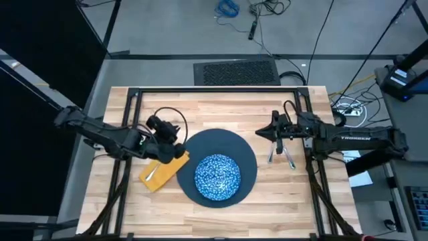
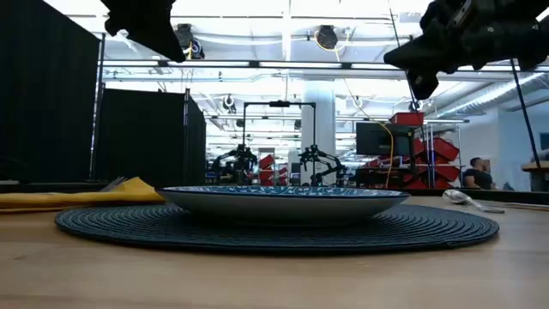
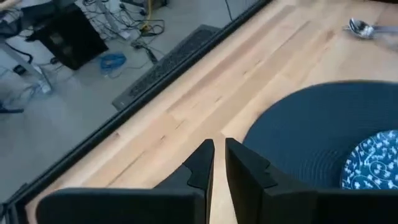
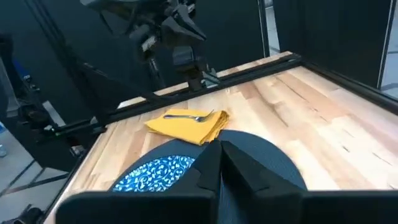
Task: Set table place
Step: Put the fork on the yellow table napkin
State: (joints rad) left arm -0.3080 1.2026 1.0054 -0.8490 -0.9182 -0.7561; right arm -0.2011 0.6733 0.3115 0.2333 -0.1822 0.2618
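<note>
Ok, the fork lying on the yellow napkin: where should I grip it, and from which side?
Take the fork by the middle of its thin handle, coming straight down from above with the left tool, which hangs nearest. It lies flat on the soft napkin, so a sideways approach would probably snag the cloth; close across the handle's narrow width.

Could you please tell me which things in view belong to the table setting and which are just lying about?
Belonging to the job:
dark round placemat
speckled dish
yellow napkin
fork on the napkin
spoon and other cutlery

Just lying about:
cables on the floor
black floor mat
</note>
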